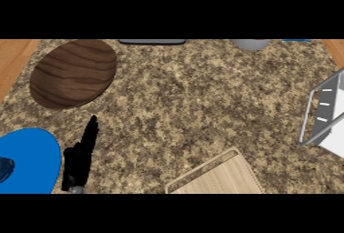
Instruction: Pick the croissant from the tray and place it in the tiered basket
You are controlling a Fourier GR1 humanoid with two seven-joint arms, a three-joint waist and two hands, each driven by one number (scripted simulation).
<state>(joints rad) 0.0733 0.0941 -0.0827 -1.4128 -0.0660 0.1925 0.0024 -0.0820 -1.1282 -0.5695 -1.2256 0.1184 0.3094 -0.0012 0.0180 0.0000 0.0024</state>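
Left robot hand (pixel 80 157) low, resting, seen edge-on: fingers straight, apparently pressed together, holding nothing. Blue plate (pixel 30 154) just left of it; brown wooden plate (pixel 73 73) beyond it. Tray (pixel 222 178) to its right, visible corner bare. Tiered basket (pixel 326 107) far right on table (pixel 201 91). Croissant's place: cannot tell.

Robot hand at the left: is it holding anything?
No, the robot hand points its straight fingers up beside the blue plate, with nothing held in it.
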